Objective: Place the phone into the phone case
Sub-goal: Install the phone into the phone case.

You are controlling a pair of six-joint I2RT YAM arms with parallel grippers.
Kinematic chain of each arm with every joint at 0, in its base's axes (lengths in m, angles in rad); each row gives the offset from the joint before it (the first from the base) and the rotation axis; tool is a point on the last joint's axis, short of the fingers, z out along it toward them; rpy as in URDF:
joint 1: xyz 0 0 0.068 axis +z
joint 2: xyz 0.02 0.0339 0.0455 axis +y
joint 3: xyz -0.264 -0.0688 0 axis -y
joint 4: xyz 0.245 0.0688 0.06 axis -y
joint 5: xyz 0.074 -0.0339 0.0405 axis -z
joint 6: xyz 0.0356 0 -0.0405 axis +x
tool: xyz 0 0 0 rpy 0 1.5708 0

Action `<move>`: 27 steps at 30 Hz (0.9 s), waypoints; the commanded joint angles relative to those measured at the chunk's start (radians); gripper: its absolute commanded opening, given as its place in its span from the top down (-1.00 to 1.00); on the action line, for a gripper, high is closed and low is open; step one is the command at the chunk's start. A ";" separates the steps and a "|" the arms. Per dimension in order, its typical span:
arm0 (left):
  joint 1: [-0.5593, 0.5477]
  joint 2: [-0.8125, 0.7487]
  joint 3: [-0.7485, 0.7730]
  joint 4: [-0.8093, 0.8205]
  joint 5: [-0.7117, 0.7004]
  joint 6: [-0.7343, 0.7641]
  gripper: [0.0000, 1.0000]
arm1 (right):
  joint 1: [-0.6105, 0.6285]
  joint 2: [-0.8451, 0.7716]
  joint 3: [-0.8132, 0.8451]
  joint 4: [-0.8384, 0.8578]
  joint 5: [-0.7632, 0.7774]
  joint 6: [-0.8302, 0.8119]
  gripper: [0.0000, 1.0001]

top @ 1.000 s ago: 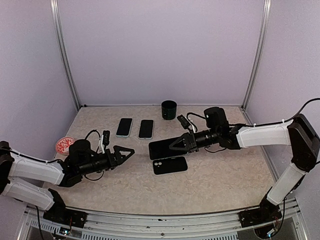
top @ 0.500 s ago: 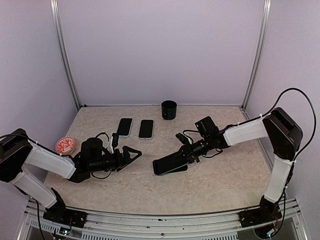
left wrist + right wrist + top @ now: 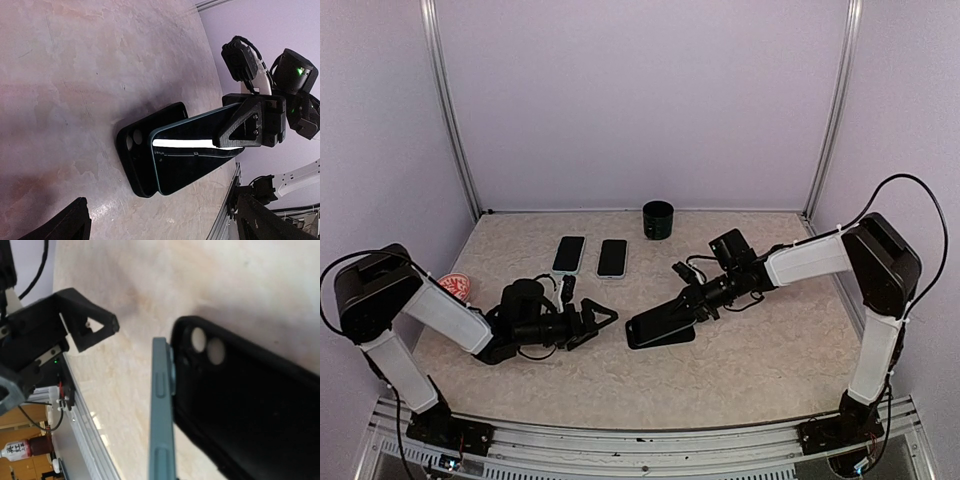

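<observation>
The black phone case [image 3: 672,336] lies flat mid-table, its camera holes at the left end. My right gripper [image 3: 698,300] is shut on the dark phone [image 3: 652,322] with a teal rim and holds it tilted over the case, its low left end at the case's camera end. In the left wrist view the phone [image 3: 192,160] overlaps the case [image 3: 132,150], with a right finger [image 3: 245,127] across it. In the right wrist view the phone's edge [image 3: 162,410] stands beside the case [image 3: 250,405]. My left gripper [image 3: 605,320] is open and empty, just left of the case.
Two other phones [image 3: 569,254] [image 3: 612,257] lie side by side at the back. A black cup [image 3: 658,219] stands by the back wall. A red-and-white round object [image 3: 453,287] sits at the far left. The metal front rail [image 3: 640,440] borders the table.
My right gripper has brought the phone down from above the table onto the case, tilted. My left gripper has moved right, close to the case's left end, still open.
</observation>
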 commanded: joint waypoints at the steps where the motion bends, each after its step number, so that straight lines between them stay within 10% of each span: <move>1: -0.019 0.031 0.039 0.056 0.018 -0.009 -0.98 | -0.014 0.027 0.034 -0.006 -0.008 -0.001 1.00; 27: -0.107 0.202 0.147 0.025 -0.029 -0.051 -0.98 | -0.016 0.142 -0.033 0.090 -0.071 0.098 1.00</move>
